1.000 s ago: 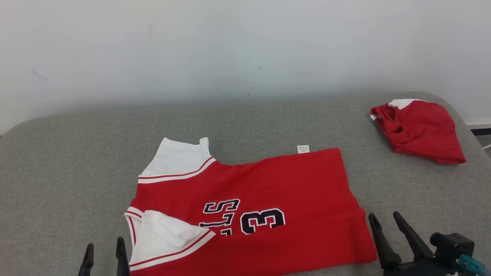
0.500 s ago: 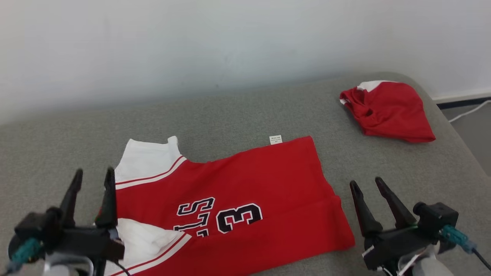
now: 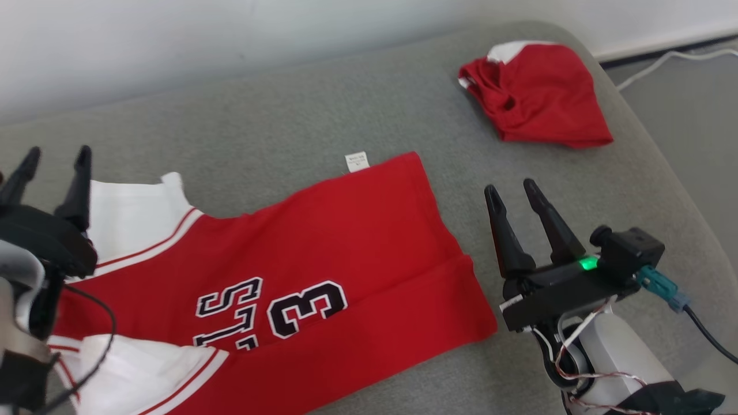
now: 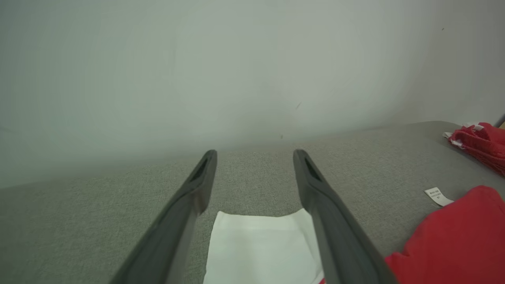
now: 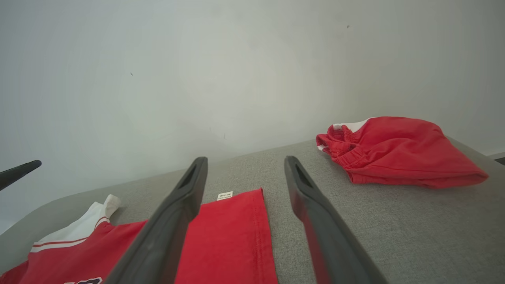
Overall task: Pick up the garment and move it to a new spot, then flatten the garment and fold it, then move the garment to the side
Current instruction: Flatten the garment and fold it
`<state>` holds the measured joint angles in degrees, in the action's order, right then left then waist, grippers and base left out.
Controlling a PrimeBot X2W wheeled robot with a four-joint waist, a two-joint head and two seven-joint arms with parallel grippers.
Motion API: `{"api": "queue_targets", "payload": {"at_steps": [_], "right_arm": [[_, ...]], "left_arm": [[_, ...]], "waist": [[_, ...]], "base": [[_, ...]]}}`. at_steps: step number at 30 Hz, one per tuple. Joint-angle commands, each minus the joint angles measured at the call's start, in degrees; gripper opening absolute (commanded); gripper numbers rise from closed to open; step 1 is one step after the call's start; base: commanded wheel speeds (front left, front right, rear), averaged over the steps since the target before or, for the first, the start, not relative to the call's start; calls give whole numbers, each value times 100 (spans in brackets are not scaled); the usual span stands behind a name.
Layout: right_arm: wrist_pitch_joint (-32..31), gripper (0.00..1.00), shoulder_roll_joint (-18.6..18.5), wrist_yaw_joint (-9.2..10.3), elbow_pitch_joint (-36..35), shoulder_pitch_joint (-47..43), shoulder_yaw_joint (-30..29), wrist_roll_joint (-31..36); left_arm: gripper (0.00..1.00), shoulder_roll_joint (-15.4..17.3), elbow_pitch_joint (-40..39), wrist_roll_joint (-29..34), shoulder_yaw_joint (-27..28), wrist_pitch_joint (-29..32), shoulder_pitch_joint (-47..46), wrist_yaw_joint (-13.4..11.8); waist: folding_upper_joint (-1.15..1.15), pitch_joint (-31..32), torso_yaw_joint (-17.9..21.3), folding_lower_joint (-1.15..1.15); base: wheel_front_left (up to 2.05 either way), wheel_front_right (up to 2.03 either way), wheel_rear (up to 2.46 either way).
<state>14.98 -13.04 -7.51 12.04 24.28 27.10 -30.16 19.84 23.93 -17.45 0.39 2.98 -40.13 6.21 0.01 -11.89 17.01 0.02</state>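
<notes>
Right gripper (image 3: 509, 186) beside jersey (image 3: 323, 230), shorts (image 3: 542, 98) beyond

Red jersey (image 3: 323, 242) with white sleeves, black numerals; grey table (image 3: 288, 115).

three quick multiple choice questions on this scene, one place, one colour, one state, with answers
1. Relative to the jersey, where is the crumpled red bundle?
A) on top of it
B) apart, to its far right
C) under it

2. What colour are the sleeves?
A) white
B) blue
C) black

3. The right gripper is:
A) shut on the jersey
B) open and empty
C) shut on the bundle

Answers: 1 B, grey table shows between them; 2 A, both are white with red trim; 3 B, its fingers stand apart, nothing between.
</notes>
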Motion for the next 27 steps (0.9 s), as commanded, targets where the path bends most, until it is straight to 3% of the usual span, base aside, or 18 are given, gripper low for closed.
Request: {"api": "queue_targets", "payload": {"at_steps": [1,7,18,27], "right_arm": [[23,100,59,5,-33,130,6,-7],[23,100,152,5,-97,328,13,-64],[24,100,114,5,-86,302,-15,-133],[24,100,134,5,-53,266,6,-144]], "left_arm": [[100,84,184,28,-29,58,-193,17],[100,351,1008,169,-208,240,-674,44],[100,643,1966,384,-347,1,-1065,-88],[100,558,2353,303,-470,-7,-1181,-34]], "waist": [[-1,-520,489,-2],[-1,-763,649,-2],[-1,-842,678,-2],[-1,-797,601,-2]], "base": [[0,0,0],[0,0,0],[0,0,0],[0,0,0]]}}
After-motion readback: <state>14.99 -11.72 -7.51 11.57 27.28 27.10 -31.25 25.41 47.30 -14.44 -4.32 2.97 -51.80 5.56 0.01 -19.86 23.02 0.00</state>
